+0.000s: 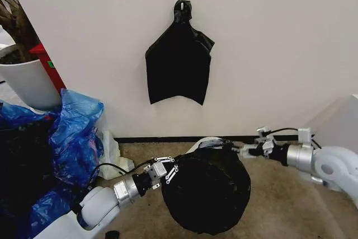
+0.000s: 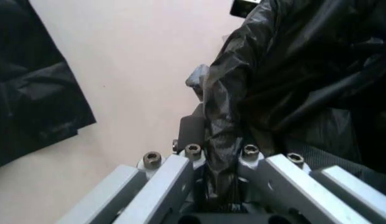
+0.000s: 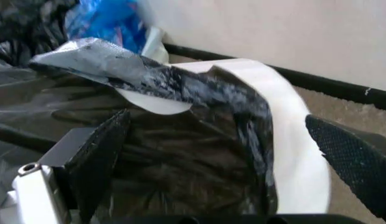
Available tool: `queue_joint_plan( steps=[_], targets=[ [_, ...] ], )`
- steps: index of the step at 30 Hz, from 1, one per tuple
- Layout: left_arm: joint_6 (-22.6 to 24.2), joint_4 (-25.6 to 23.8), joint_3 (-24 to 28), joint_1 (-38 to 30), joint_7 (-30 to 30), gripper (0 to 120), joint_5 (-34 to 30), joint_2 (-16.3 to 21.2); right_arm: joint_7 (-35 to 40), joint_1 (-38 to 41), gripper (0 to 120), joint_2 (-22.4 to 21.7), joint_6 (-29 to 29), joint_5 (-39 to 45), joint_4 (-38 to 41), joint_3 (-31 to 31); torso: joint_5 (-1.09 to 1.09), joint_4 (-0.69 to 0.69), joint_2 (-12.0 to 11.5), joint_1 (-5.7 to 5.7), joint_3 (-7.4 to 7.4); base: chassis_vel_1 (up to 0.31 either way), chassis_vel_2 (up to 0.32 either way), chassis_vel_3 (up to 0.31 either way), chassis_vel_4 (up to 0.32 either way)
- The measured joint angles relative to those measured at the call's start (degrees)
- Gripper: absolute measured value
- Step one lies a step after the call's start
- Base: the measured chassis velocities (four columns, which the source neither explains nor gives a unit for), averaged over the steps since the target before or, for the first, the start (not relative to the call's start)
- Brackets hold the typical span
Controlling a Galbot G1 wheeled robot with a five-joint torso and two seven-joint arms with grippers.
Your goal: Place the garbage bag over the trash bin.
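On the floor by the wall, garbage bag (image 1: 207,197) drapes most of trash bin (image 1: 202,143). Left gripper (image 1: 165,172) pinches a film fold; right gripper (image 1: 241,150) spread wide at rim. Risk: thin plastic tearing, or slipping off uncovered rim.

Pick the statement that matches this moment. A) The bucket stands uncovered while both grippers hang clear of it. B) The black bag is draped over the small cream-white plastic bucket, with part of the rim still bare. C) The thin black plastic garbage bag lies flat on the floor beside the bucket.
B: the thin black plastic garbage bag covers most of the small cream-white plastic bucket, whose wall and rim show bare on one side; the left gripper pinches the bag, while the right gripper is open at the rim.
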Motion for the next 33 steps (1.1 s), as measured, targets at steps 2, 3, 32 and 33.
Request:
queue_joint_plan(
  steps=[2, 3, 32, 33],
  targets=[
    [-0.03, -0.24, 0.0, 0.15, 0.29, 1, 0.24, 0.11, 0.04, 0.23, 100, 0.23, 0.02, -1.13, -0.04, -0.65, -0.01, 0.0, 0.0, 0.0, 0.0, 0.0, 0.0, 0.0, 0.0],
    [-0.03, -0.24, 0.0, 0.15, 0.29, 1, 0.24, 0.11, 0.04, 0.23, 100, 0.23, 0.02, -1.13, -0.04, -0.65, -0.01, 0.0, 0.0, 0.0, 0.0, 0.0, 0.0, 0.0, 0.0],
    [-5.4, -3.75, -0.41, 2.28, 3.8, 1, 4.17, 0.81, 0.04, 6.75, 100, 3.2, 2.06, -3.8, -11.93, -4.98, 0.01, 0.01, 0.0, 0.0, 0.0, 0.0, 0.0, 0.0, 0.0],
    [-5.0, -3.35, -0.42, 2.16, 3.33, 1, 3.03, 0.52, -0.03, 6.25, 100, 2.73, 2.34, -3.63, -11.29, -4.5, -0.02, 0.01, 0.0, 0.0, 0.0, 0.0, 0.0, 0.0, 0.0]
  ],
)
